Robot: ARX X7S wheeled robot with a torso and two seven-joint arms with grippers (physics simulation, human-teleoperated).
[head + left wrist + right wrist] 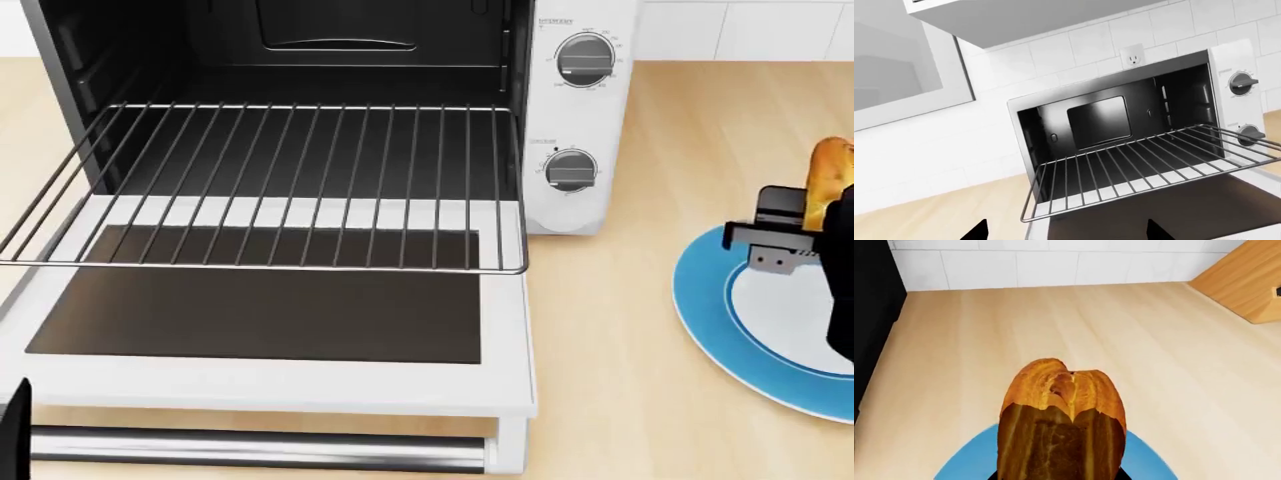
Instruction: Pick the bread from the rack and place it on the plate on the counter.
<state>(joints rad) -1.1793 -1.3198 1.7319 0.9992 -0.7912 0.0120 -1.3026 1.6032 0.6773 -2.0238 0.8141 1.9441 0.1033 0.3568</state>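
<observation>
This is a home kitchen. A white countertop toaster oven [574,110] with two round grey dials stands open on a light beige wood-grain countertop [627,330], its flat silver-grey wire rack [280,180] drawn out over the dropped glass door. Behind the oven runs a white tiled wall [1074,50] carrying a white power socket [1133,56], with a pale cabinet underside above. Just beside the oven lies a round plate with a broad blue rim [707,310], and farther off stands a slanted light wooden block [1247,285].
</observation>
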